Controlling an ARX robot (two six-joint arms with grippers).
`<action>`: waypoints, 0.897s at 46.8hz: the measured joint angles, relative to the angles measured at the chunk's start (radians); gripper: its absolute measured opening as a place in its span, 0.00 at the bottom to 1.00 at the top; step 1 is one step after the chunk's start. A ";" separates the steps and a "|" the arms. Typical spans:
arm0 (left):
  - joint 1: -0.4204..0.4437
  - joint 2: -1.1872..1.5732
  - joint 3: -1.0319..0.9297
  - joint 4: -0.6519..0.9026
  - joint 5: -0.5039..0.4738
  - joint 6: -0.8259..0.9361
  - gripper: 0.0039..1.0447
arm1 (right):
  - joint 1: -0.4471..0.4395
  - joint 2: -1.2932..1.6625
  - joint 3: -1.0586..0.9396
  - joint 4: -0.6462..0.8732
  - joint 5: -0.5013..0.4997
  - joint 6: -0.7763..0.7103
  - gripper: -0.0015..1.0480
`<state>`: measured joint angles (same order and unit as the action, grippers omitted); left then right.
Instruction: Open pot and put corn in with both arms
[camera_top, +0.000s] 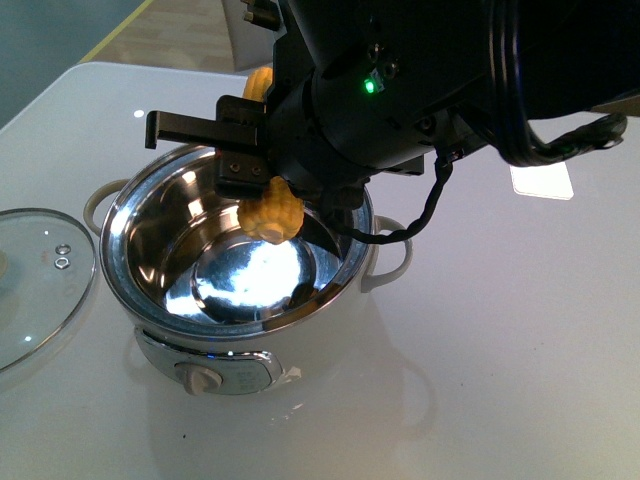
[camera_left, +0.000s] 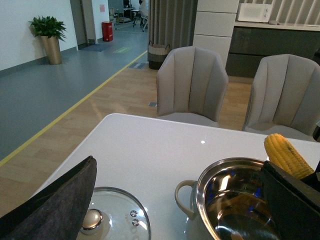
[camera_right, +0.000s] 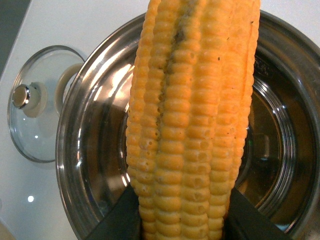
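One round cream-white electric cooking pot (camera_top: 232, 262) with shiny steel inner bowl, uncovered, directly beneath the right gripper (camera_top: 262, 205). No brand, label or legible writing on pot, knob or arm housings.

One yellow-orange husked corn cob (camera_top: 270, 214), clamped between the black fingers of the right gripper, jaws closed against its sides; held above the open bowl, not touching the steel. Lower end of the cob protrudes below the fingers; upper end shows just behind the gripper housing, the middle hidden by it. In the right wrist view the cob (camera_right: 192, 120) fills the frame, its tip cut off.

One round glass lid (camera_top: 35, 280) with steel rim, flat on the white table (camera_top: 520, 330), well apart from the right gripper and beside the pot; partly cut off at the frame edge.

One left gripper, only a dark padded finger (camera_left: 55, 202) visible, over the lid; wide open.

Two grey upholstered chairs (camera_left: 192, 82) beyond the table.
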<state>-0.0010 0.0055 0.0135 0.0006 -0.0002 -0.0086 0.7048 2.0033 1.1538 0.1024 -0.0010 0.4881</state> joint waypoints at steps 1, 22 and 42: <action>0.000 0.000 0.000 0.000 0.000 0.000 0.93 | 0.000 0.002 0.000 0.000 -0.001 0.004 0.32; 0.000 0.000 0.000 0.000 0.000 0.000 0.93 | -0.026 -0.018 -0.050 0.020 -0.014 0.048 0.91; 0.000 0.000 0.000 0.000 0.000 0.000 0.93 | -0.314 -0.539 -0.446 0.117 0.090 -0.061 0.91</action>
<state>-0.0010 0.0055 0.0135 0.0006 -0.0002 -0.0082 0.3912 1.4647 0.7082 0.2192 0.0887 0.4274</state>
